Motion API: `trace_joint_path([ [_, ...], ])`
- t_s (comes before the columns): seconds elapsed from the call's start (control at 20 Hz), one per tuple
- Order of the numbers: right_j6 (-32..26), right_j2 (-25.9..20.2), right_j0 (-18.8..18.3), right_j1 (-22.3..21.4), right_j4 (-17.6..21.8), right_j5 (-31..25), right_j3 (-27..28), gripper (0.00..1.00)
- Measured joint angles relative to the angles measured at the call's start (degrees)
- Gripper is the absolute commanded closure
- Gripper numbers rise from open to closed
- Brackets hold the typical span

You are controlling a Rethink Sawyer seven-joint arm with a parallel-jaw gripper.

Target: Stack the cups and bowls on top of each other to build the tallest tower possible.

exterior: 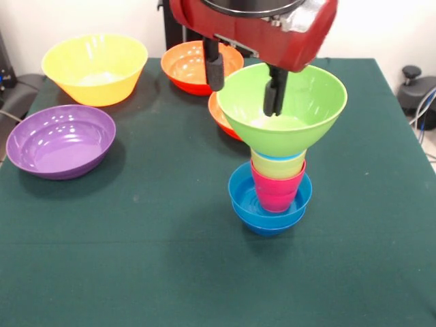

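My gripper (244, 87) straddles the far rim of the lime green bowl (300, 122), one finger (215, 68) outside, the other inside. That bowl tops the tower (272, 184): yellow cup (278, 165) in pink cup (278, 191) in the nested blue bowls (245, 197). Yellow bowl (95, 68), purple bowl (60, 141) and orange bowls (194, 65) sit apart on the green table (136, 259).

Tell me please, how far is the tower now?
Done: the pink cup, yellow cup and a light blue one sit nested in the blue bowls. Now: the gripper straddles the rim of the lime green bowl on top. Left: the purple bowl, yellow bowl and orange bowls.
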State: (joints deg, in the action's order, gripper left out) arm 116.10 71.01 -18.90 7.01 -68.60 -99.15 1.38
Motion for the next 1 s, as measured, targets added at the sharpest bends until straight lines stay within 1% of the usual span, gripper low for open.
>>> trace_joint_path([
  [0.6,-0.1,0.8,-0.7,-0.7,-0.8,0.0,0.0,0.00],
  [0.85,-1.1,1.3,-1.5,-1.0,-0.9,0.0,0.0,0.00],
  [1.0,-2.7,2.1,-2.7,-1.0,-1.4,0.0,0.0,0.00],
])
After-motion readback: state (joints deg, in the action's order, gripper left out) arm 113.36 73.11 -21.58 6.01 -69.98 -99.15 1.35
